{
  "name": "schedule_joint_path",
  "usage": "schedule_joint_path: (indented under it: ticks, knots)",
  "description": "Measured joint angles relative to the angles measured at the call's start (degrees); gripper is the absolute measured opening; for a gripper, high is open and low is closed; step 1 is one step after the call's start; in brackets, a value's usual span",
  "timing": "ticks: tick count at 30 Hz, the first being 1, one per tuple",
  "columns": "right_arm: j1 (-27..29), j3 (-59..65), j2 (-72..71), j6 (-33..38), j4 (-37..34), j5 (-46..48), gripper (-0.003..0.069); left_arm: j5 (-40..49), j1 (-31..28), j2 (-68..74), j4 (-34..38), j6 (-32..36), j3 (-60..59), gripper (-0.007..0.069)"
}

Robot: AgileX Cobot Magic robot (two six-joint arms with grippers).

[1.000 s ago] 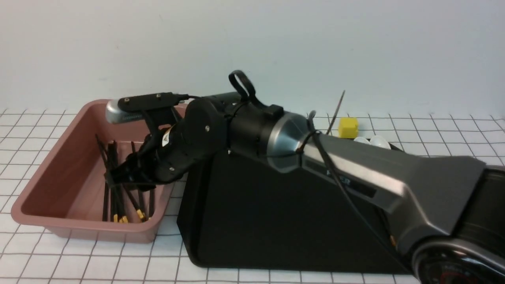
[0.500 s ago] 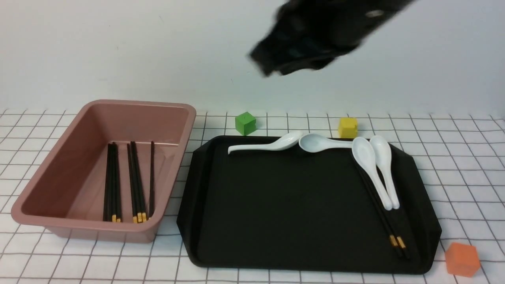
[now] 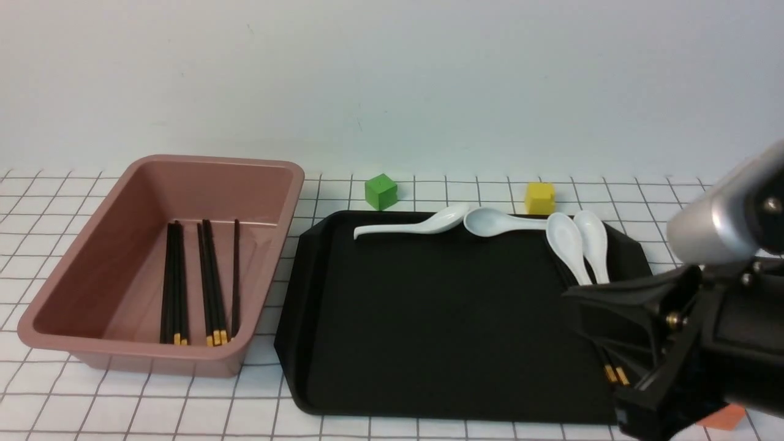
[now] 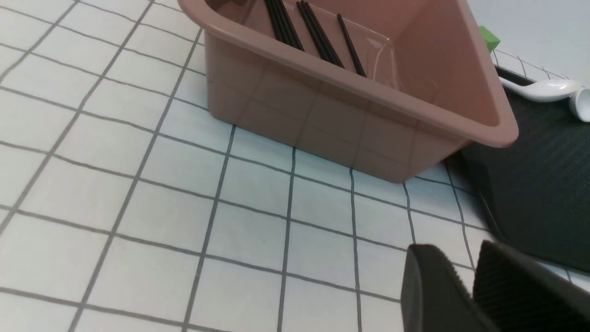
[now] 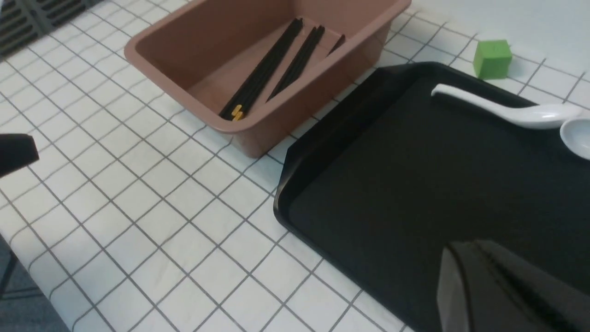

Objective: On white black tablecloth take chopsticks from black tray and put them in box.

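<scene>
The pink box [image 3: 153, 362] stands at the left on the checked tablecloth [image 3: 704, 220] and holds several black chopsticks [image 3: 205, 282]; they also show in the left wrist view [image 4: 318, 32] and the right wrist view [image 5: 267, 69]. The black tray [image 3: 429, 318] lies beside it. Two more chopsticks [image 3: 613, 373] lie on the tray's right side, partly hidden under spoons and my right gripper [image 3: 567, 293]. That gripper is shut and empty, high over the tray [image 5: 438, 184]. My left gripper [image 4: 461, 260] is part open and empty over the cloth, near the box [image 4: 322, 115].
Several white spoons [image 3: 566, 245] lie along the tray's back and right side. A green cube [image 3: 381, 191] and a yellow cube [image 3: 540, 198] sit behind the tray. An orange cube [image 3: 726, 419] is half hidden under my right arm.
My right arm has left the box, swung up and across, and is now high over the tray's right front. The chopsticks it reached in with now lie in the box.
</scene>
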State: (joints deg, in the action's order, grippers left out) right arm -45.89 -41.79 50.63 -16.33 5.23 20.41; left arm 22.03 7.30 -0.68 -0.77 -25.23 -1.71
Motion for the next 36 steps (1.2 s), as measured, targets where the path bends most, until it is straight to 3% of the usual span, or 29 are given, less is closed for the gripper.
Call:
schedule_joint_path:
  ticks: [13,18,22,29,36]
  knots:
    - [0.0,1.9,-0.9,-0.2,0.2,-0.7,0.002,0.0,0.0,0.0,0.0,0.0,0.0,0.0177]
    - [2.2,4.2,-1.8,-0.2,4.5,-2.5,0.0029,0.0,0.0,0.0,0.0,0.0,0.0,0.0184]
    - [9.8,11.2,-8.7,-0.1,6.1,-3.6,0.0033,0.0,0.0,0.0,0.0,0.0,0.0,0.0187]
    - [30.2,29.7,-32.4,-0.1,6.0,-3.4,0.0041,0.0,0.0,0.0,0.0,0.0,0.0,0.0194]
    - [41.2,41.7,-49.1,-0.2,1.8,-2.7,0.005,0.0,0.0,0.0,0.0,0.0,0.0,0.0196]
